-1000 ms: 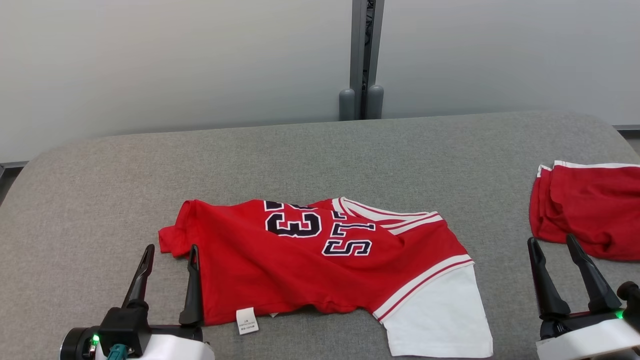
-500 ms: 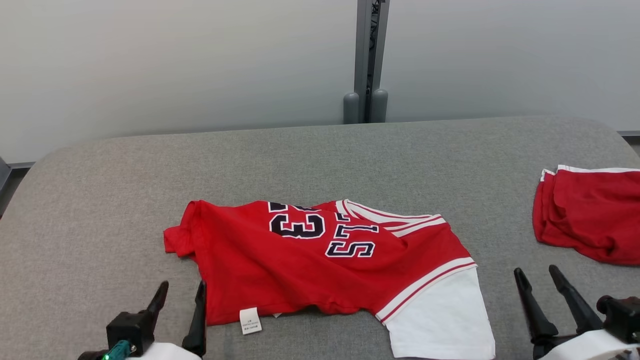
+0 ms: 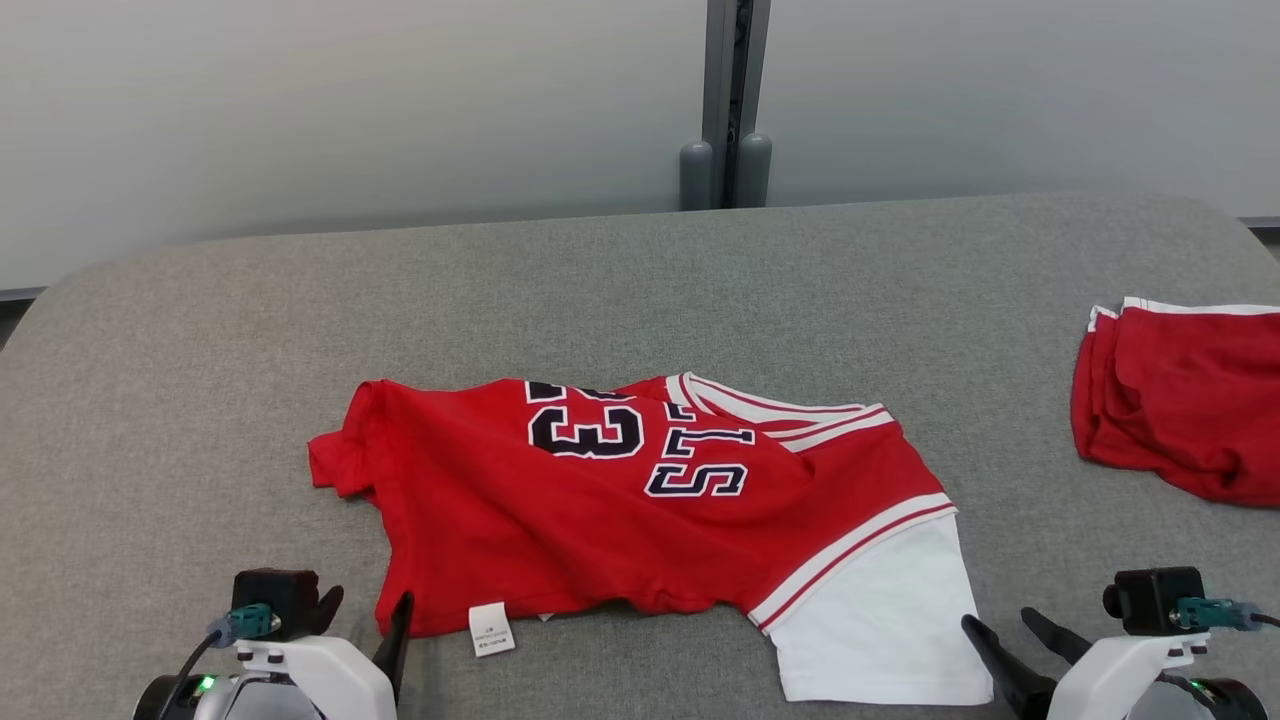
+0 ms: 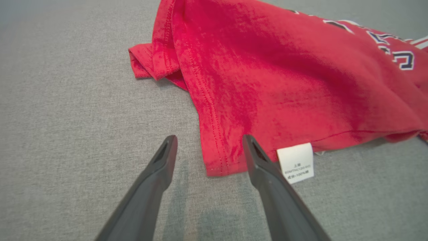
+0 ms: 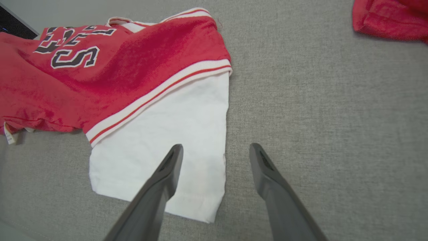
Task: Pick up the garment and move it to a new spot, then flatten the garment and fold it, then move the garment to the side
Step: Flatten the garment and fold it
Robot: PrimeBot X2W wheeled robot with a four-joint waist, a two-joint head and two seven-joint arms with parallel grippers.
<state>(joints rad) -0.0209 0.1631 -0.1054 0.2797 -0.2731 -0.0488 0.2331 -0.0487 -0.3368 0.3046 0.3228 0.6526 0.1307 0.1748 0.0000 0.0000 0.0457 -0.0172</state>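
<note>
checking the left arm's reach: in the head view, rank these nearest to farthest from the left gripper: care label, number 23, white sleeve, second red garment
From the left gripper:
1. care label, just to its right, low in the view.
2. number 23, farther up and to the right.
3. white sleeve, well across to the right.
4. second red garment, at the far right edge.
</note>
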